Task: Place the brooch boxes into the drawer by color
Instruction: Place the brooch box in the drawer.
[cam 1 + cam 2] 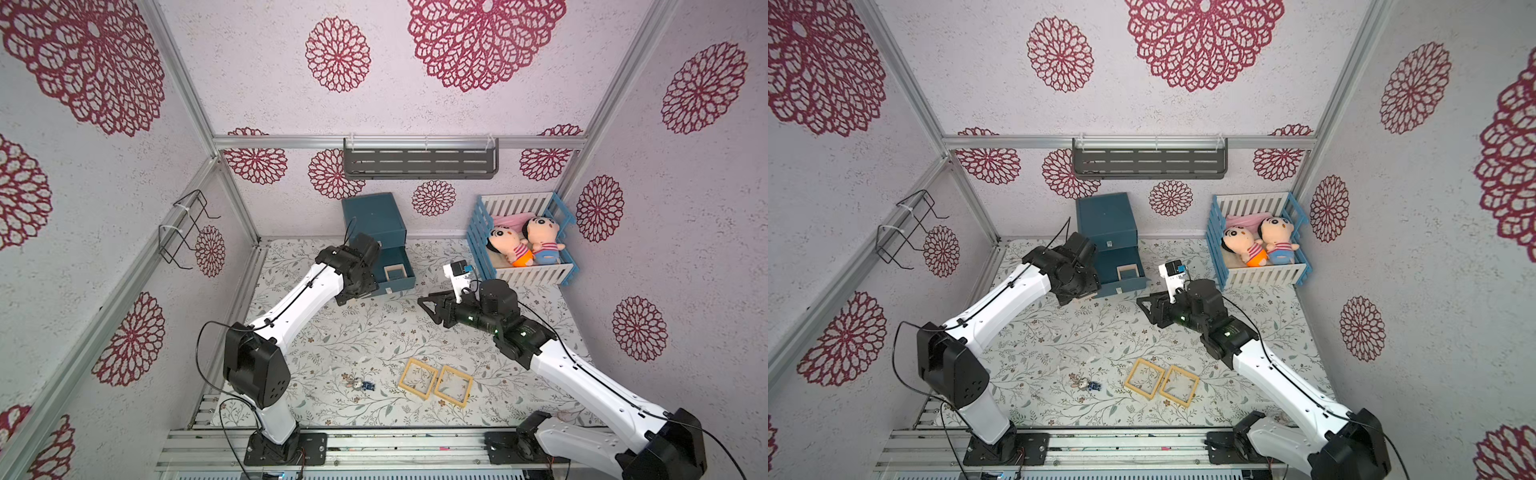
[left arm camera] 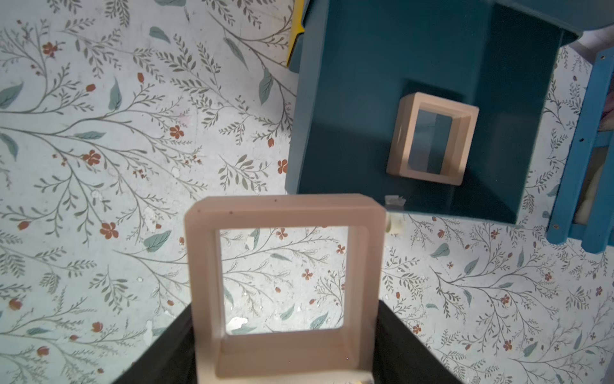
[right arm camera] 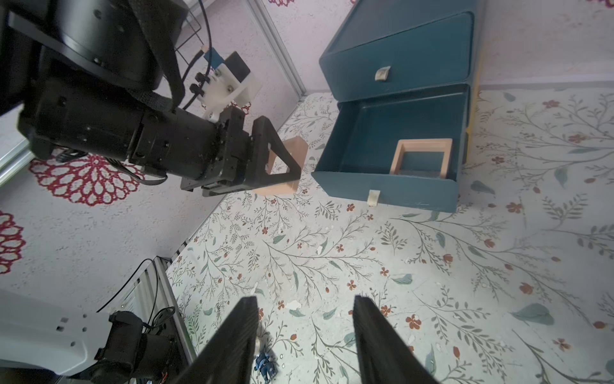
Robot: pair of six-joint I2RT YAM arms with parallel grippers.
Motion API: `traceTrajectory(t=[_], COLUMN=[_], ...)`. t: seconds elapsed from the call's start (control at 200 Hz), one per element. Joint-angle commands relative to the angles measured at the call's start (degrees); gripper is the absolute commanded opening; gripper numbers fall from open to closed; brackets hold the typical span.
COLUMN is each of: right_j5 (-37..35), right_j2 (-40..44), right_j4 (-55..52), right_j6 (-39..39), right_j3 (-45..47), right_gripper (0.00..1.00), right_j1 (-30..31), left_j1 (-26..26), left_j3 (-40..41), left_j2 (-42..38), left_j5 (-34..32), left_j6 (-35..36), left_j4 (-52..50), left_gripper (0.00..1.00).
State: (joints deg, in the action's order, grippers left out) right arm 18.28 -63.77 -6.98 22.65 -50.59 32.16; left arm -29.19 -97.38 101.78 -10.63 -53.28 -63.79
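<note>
2 pale pink brooch boxes are in view. The held pink box (image 2: pixel 282 212) is pinched by the left gripper (image 3: pixel 287 164), whose fingers press on opposite outer edges of the frame, and the table pattern shows through its clear centre. It hangs above the table (image 1: pixel 374 332), outside the pulled-out drawer (image 3: pixel 382 188). It is just beside the front corner nearer the left arm and apart from it.

The pink box inside (image 2: pixel 465 146) lies toward the drawer's front wall, with bare floor on its left-arm side. The right gripper (image 3: pixel 304 299) hangs over open table, jaws spread with nothing between them, well apart from the chest (image 1: pixel 374 216).

A yellow-tan box (image 1: pixel 424 365) and a second yellow-tan box (image 1: pixel 459 371) lie side by side toward the table's front edge, with the trinket (image 1: pixel 357 384) near them. The crib (image 1: pixel 536 274) stands near the chest on its right-arm side.
</note>
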Motion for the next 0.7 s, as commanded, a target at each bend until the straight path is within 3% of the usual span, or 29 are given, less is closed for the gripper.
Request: traceTrajectory(t=[0.0, 0.696], right_j5=[-3.7, -3.5], right_j2=[-0.5, -4.0], right_j4=[-0.6, -1.8], right_j6=[0.7, -0.1], right_j3=[-2.8, -6.5], right_gripper=[0.52, 0.52], right_j1=[-0.8, -3.3], left_j1=[1.4, 3.1], left_j3=[-4.3, -27.5], left_j2=[2.7, 21.6], left_j5=[1.3, 4.1], left_j6=[4.0, 7.4], left_j4=[-2.1, -4.7], left_gripper=[0.54, 0.52])
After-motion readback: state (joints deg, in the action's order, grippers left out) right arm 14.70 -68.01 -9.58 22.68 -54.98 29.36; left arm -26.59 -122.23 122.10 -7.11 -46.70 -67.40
